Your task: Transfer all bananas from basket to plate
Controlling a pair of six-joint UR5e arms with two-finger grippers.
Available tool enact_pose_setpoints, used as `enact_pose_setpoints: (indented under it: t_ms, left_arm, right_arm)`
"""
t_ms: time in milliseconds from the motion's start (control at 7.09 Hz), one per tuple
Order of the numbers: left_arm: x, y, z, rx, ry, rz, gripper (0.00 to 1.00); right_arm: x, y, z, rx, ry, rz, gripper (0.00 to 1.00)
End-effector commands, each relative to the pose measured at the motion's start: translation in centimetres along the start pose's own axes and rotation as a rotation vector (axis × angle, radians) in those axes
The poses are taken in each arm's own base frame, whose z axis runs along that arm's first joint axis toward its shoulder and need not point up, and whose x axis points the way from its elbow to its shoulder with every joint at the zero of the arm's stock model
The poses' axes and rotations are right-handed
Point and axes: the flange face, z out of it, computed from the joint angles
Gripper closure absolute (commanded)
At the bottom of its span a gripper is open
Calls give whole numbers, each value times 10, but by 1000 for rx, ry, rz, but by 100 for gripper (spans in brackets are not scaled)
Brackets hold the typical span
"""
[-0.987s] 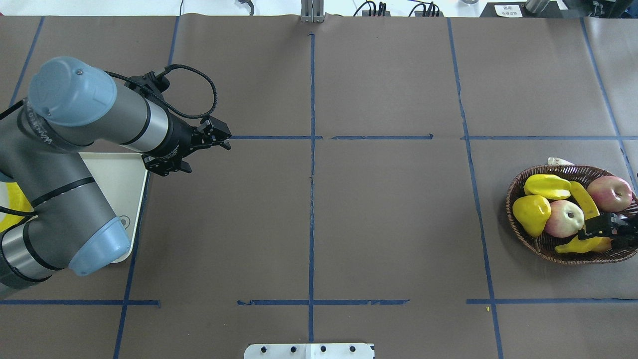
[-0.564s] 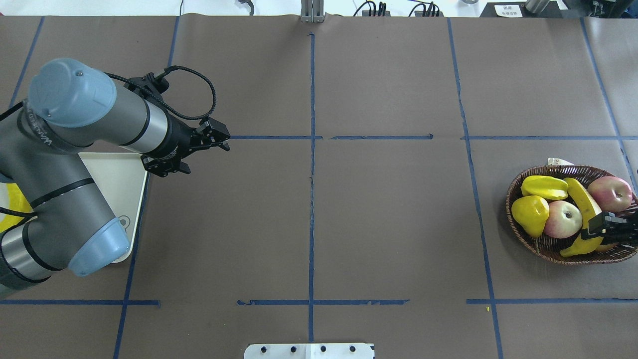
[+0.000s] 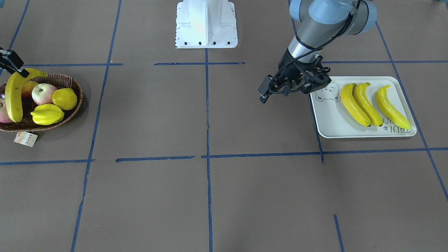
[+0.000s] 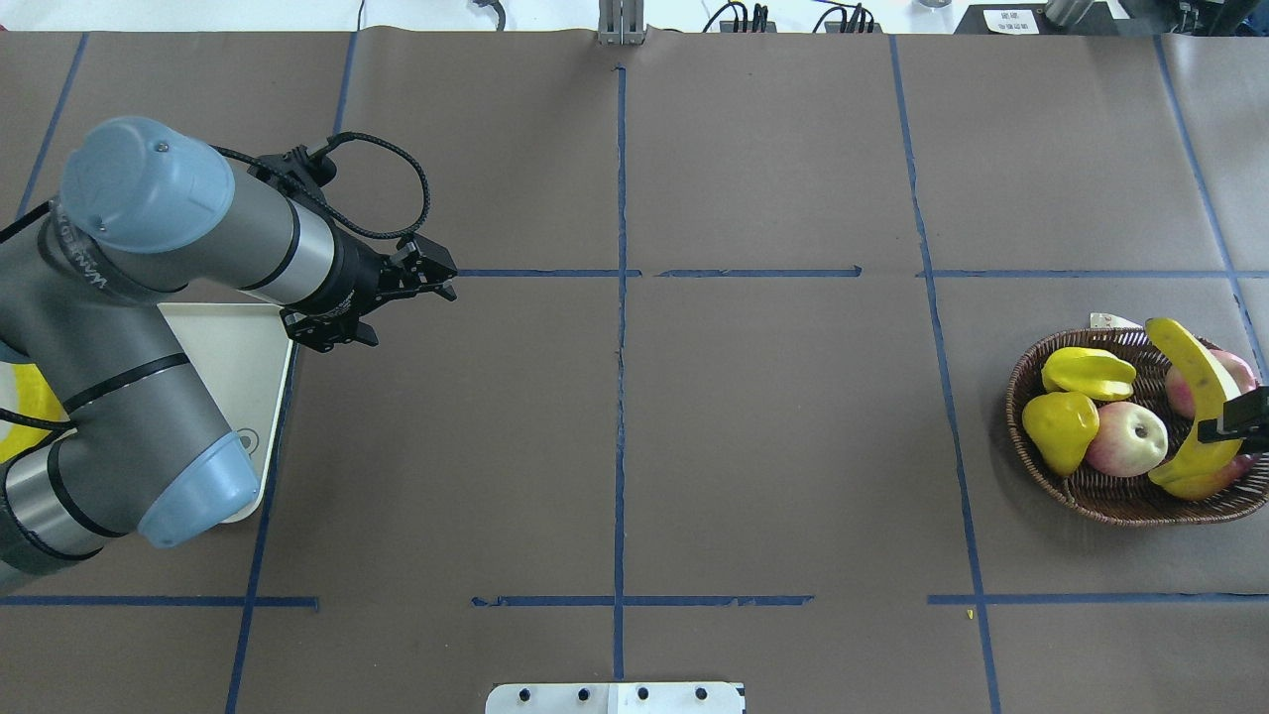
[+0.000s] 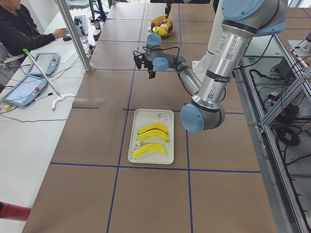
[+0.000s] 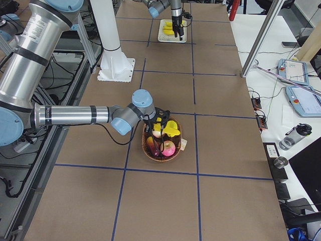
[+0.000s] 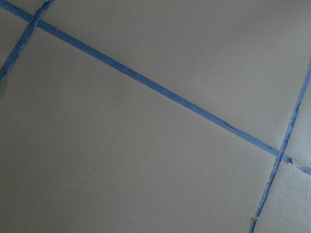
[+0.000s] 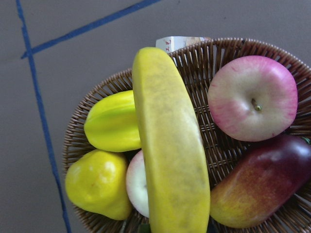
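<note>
My right gripper (image 4: pixel 1234 416) is shut on a long yellow banana (image 4: pixel 1195 392) and holds it above the wicker basket (image 4: pixel 1091 501). The banana also shows in the front view (image 3: pixel 15 96) and fills the right wrist view (image 8: pixel 170 145). The plate (image 3: pixel 332 119) with the bear drawing holds three bananas (image 3: pixel 364 103) side by side. My left gripper (image 3: pixel 316 84) hovers open and empty at the plate's edge nearest the table's middle; in the overhead view (image 4: pixel 332 335) my left arm hides most of the plate (image 4: pixel 233 367).
The basket holds a yellow starfruit (image 4: pixel 1089 373), a round yellow fruit (image 4: pixel 1061 426), two apples (image 8: pixel 252 99) and a dark red fruit (image 8: pixel 262 184). A paper tag (image 3: pixel 25 139) lies beside the basket. Blue tape lines cross the brown table.
My right gripper has raised the banana out of the basket, swinging it from lying low among the fruit to standing above it. My left arm has barely moved.
</note>
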Motion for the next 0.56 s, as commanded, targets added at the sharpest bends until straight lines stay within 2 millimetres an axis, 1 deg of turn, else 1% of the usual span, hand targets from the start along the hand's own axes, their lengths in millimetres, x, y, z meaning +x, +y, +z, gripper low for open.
enact_pose_setpoints:
  t_ms: [0,141,282,423]
  left_arm:
    - [1,1,0,-1,3,2,1]
    - [4,2,-2,-5,14,5,1]
    - [6,3,-5,-6,25,8,1]
    - [9,6,-10,-9,52,17,1]
  right_arm:
    - [-39,-12,-46,55,-112,-31,100]
    - [-87,-22,-43,38,-177,-106,100]
    - [-145,-17,-14,-28,-213,-194,100]
    - [-216,-12,12,-65,-231,-263,100]
